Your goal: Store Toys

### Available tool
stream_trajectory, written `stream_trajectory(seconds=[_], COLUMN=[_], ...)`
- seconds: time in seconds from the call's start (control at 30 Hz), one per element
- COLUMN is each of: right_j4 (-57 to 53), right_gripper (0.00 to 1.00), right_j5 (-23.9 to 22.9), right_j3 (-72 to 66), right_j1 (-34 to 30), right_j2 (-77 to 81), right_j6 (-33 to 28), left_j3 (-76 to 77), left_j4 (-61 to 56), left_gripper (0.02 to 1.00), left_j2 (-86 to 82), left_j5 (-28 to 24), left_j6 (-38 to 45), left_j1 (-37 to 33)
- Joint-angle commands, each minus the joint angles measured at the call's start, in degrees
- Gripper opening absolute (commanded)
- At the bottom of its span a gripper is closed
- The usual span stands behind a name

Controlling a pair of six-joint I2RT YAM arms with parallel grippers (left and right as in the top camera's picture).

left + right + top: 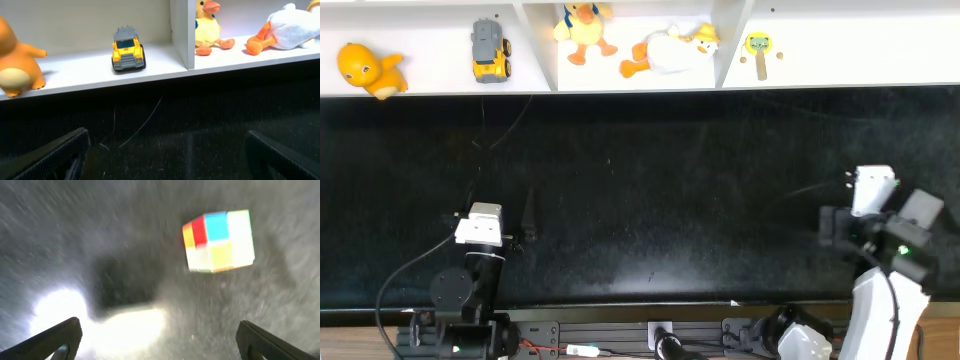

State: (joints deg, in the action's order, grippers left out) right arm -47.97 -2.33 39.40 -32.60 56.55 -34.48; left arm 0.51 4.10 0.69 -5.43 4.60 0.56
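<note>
A multi-coloured puzzle cube lies on the black table, beyond my right gripper, which is open and hangs above the table without touching the cube. In the top view the right gripper is at the table's right side. My left gripper is open and empty, well above the table at the near left, facing the white shelf. On the shelf stand an orange toy, a yellow truck, a yellow duck plush, a white duck plush and a small green toy.
White dividers split the shelf along the table's far edge into compartments. The black table top stretches between the arms and the shelf. Cables and arm bases sit along the near edge.
</note>
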Motion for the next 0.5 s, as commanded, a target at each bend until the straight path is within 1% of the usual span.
stream_trajectory(seconds=[0.03, 0.2, 0.33, 0.4, 0.5], right_j4=[0.2, 0.4, 0.4, 0.4, 0.6], right_gripper=[0.996, 0.998, 0.998, 0.996, 1.0], right_j5=[7.2, 10.0, 14.4, 14.8, 15.0], right_j3=[2.2, 5.7, 9.1, 10.8, 13.1], right_j1=[-7.3, -13.1, -18.8, -20.3, -20.8], right_j2=[5.2, 8.8, 13.2, 15.6, 18.9], right_j6=[-8.4, -12.4, -15.6, -15.9, -16.4], left_j3=[-0.1, -0.1, -0.1, -0.1, -0.1], left_j4=[0.3, 0.3, 0.3, 0.3, 0.3], left_gripper=[0.998, 0.998, 0.998, 0.998, 0.998], left_j2=[-0.5, -0.5, -0.5, -0.5, -0.5], left_j5=[-0.7, -0.7, -0.7, -0.7, -0.8], left_j6=[-0.5, -0.5, -0.5, -0.5, -0.5], left_j1=[0.1, 0.1, 0.1, 0.1, 0.1])
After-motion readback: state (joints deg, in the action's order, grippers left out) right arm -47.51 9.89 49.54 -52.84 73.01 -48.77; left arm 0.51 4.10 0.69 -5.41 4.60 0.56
